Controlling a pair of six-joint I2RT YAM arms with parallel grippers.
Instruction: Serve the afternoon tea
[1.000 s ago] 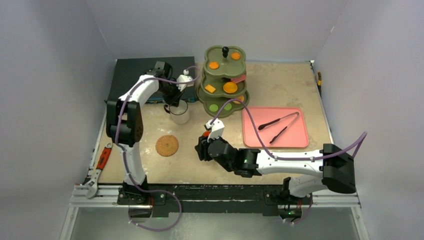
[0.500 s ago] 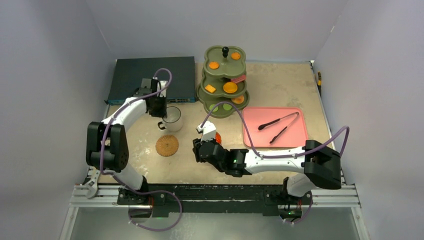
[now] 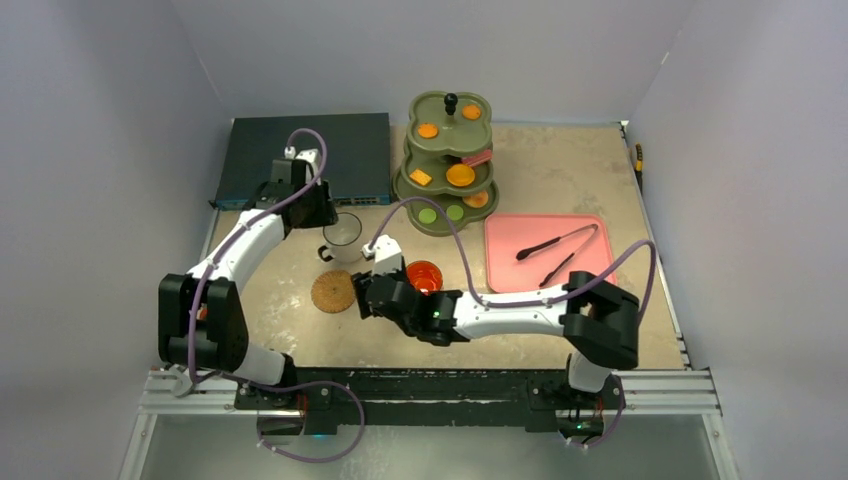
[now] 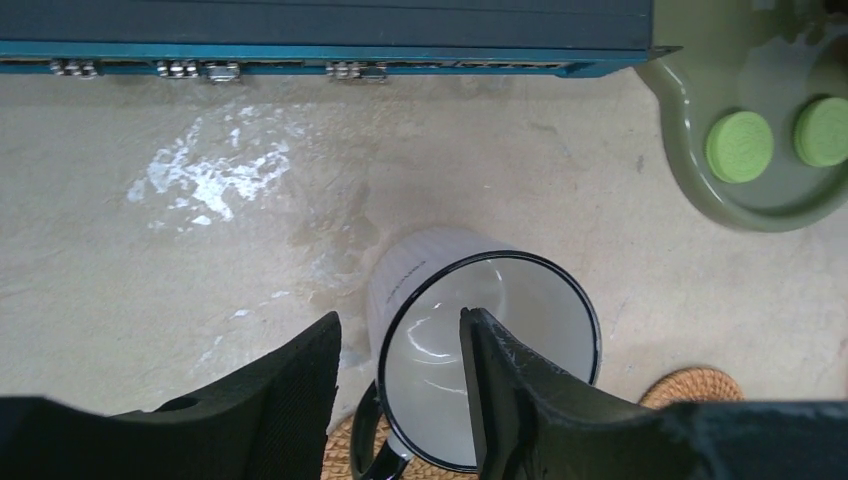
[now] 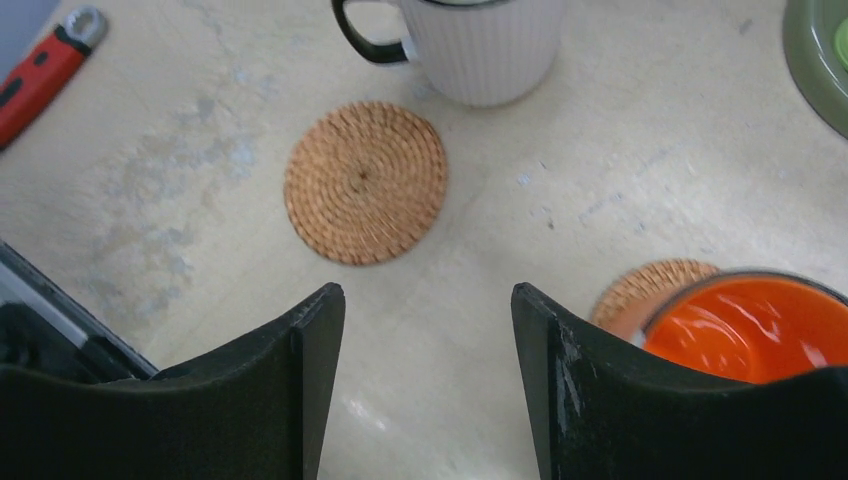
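The white mug [image 3: 343, 236] [image 4: 490, 350] stands on the table, just behind an empty cork coaster [image 3: 333, 291] [image 5: 365, 180] and apart from it. My left gripper [image 3: 325, 212] [image 4: 400, 318] is open and off the mug, just above and back-left of its rim. The orange mug [image 3: 424, 276] [image 5: 750, 325] sits on the second coaster [image 5: 640, 290]. Just left of it, my right gripper [image 3: 362, 298] [image 5: 428, 295] hangs open and empty over bare table. The olive three-tier stand [image 3: 412, 185] holds orange biscuits [image 3: 460, 175], green biscuits [image 4: 740, 145] and a pink cake [image 3: 478, 158].
A dark-blue flat box [image 3: 305, 150] lies at the back left, right behind the left gripper. The pink tray [image 3: 600, 275] with black tongs [image 3: 555, 242] is at the right. A red-handled wrench [image 5: 40, 70] lies by the left front edge.
The left gripper carried the white mug forward and left, then opened off its rim. The right gripper let go of the orange mug, opened wider and slid left, away from it.
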